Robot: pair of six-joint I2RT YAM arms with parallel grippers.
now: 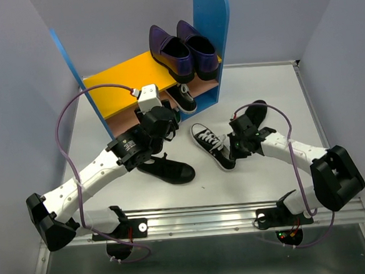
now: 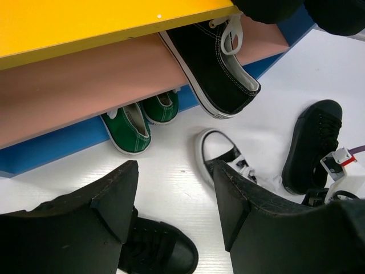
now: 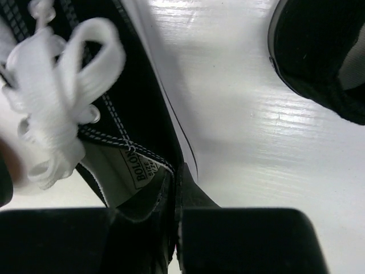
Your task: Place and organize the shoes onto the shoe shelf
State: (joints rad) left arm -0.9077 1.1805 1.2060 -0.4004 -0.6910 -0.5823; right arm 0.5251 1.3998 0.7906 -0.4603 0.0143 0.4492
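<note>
Far left, the shelf [image 1: 211,22] is seen standing at the back of the table [image 1: 280,99], with its left blue panel close to the side wall. A wide stretch of yellow top board [image 1: 119,79] is shown bare, from that panel across to the middle.

In front of the lower board [image 2: 85,85] the left gripper [image 2: 174,177] is poised. Its fingers [image 2: 114,200] are partly open and nothing is held between them. Green sneakers [image 2: 130,130] are spotted beneath the lower board, their heels poking out past its front edge. Under the left arm a near slip-on [image 1: 169,169] is laid flat on the table, partly covered by one finger in the left wrist view.

A strip of open white table is seen beyond it. The shelved sneaker [image 2: 214,74] is set at the lower board's right end, its heel jutting over the front edge. Above it the loafers [image 1: 186,49] are parked side by side at the top board's right end, tight to the right panel.

In front of the shelf lies the loose sneaker [image 1: 211,144], toe turned toward the shelf. Its heel collar is pinched by the right gripper [image 3: 174,194], clamped tight on it. Whether the sole is on the table cannot be told. A far slip-on [image 1: 251,112] is seen just beyond, parted from the sneaker by bare table. More open table is shown out to the right edge.
</note>
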